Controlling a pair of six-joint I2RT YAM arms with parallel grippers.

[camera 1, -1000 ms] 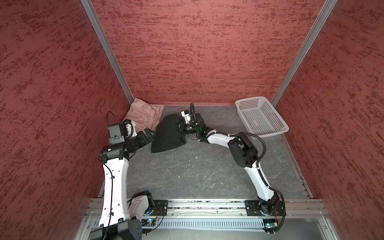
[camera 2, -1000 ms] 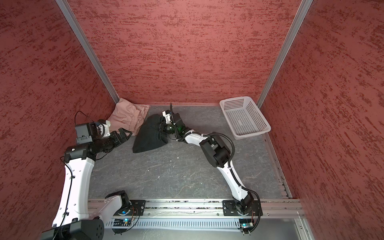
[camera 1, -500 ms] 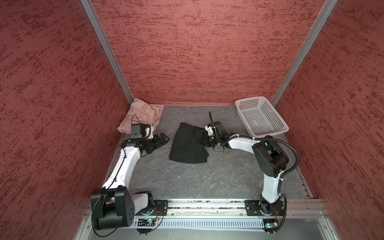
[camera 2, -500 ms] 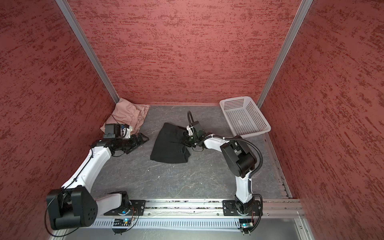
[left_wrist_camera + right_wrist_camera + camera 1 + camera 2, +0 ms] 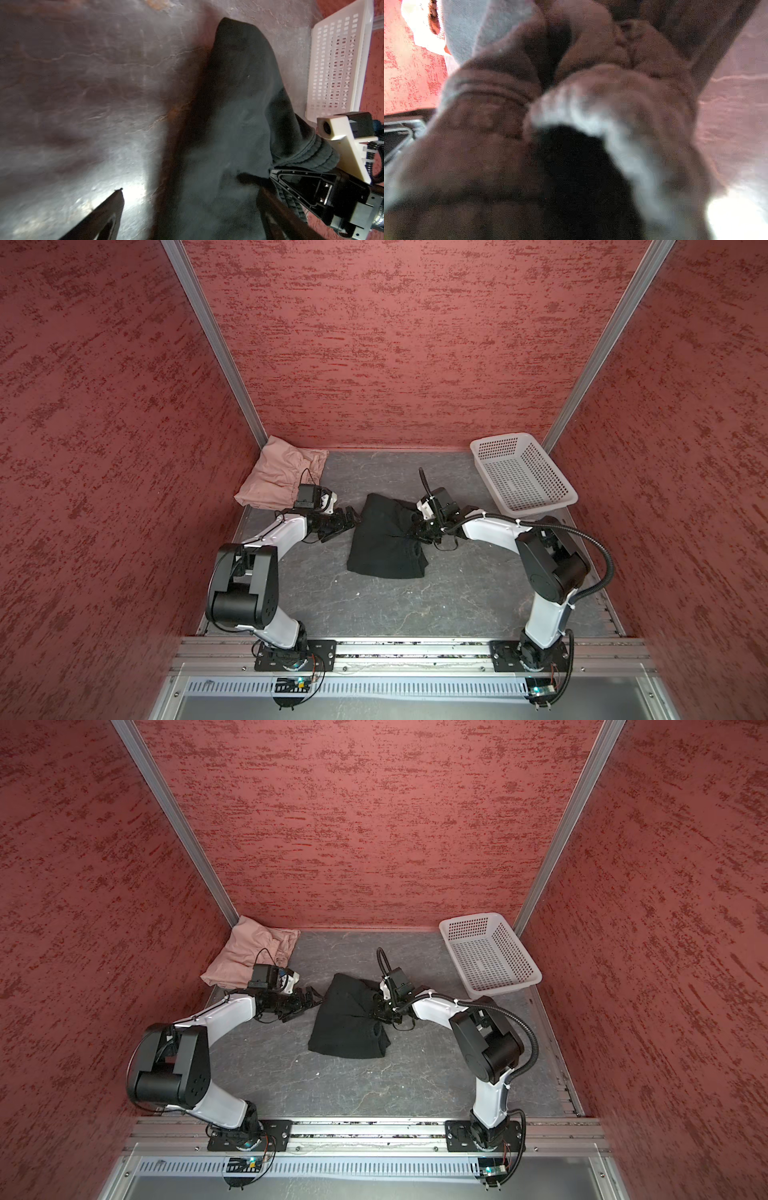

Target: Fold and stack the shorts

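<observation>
Midway, right gripper (image 5: 417,529) pinches part-folded soft black fabric shorts (image 5: 384,547), left gripper (image 5: 345,523) gapes empty, rumpled dusty-pink fabric shorts (image 5: 276,479) lie unstacked at ten o'clock.

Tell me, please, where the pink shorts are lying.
In both top views, the pink shorts lie in the far left corner, near the left end effector.
</observation>
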